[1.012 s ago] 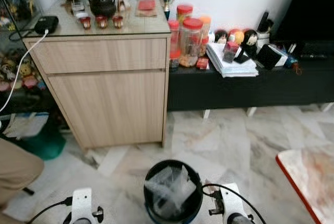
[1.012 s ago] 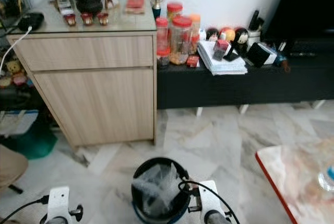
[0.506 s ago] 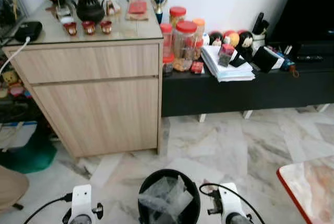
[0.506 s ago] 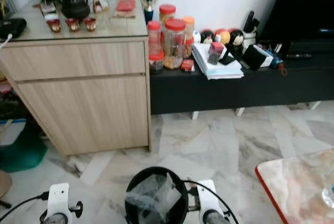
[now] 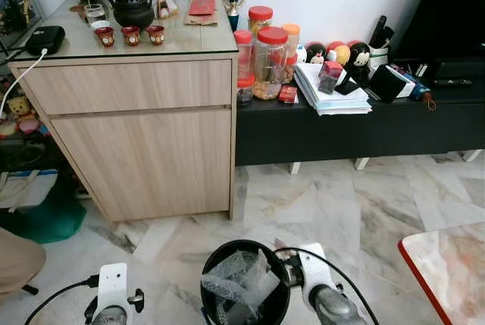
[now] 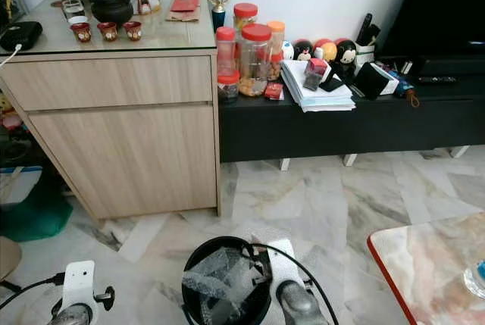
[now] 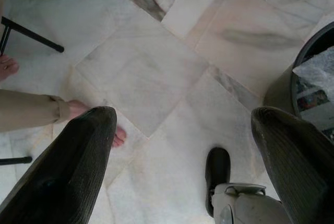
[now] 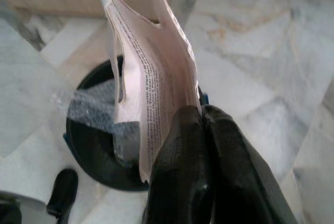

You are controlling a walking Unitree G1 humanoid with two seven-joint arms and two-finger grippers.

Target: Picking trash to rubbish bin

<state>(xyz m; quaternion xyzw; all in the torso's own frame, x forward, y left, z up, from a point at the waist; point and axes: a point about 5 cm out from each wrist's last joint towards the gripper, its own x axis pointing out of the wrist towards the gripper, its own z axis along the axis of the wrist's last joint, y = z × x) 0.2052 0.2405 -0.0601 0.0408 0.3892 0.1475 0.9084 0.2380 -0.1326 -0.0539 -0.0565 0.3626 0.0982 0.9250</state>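
Swung inward since a moment ago, the right gripper [image 8: 201, 117] now sits beside the bin's rim, its fingers clamped on a thin, pale printed wrapper [image 8: 148, 72] standing upright over the round black rubbish bin [image 5: 244, 283]. Crumpled clear plastic [image 5: 239, 287] lies inside it. Over the marble floor [image 7: 156, 72], the left gripper [image 7: 182, 125] hangs with fingers spread apart.

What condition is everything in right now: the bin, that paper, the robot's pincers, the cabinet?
Rubbish bin: upright, open, clear plastic inside.
Printed paper wrapper: pinched, hanging above the bin.
Right tool: shut on the wrapper.
Left tool: open, empty.
Wooden cabinet: drawer and door closed.
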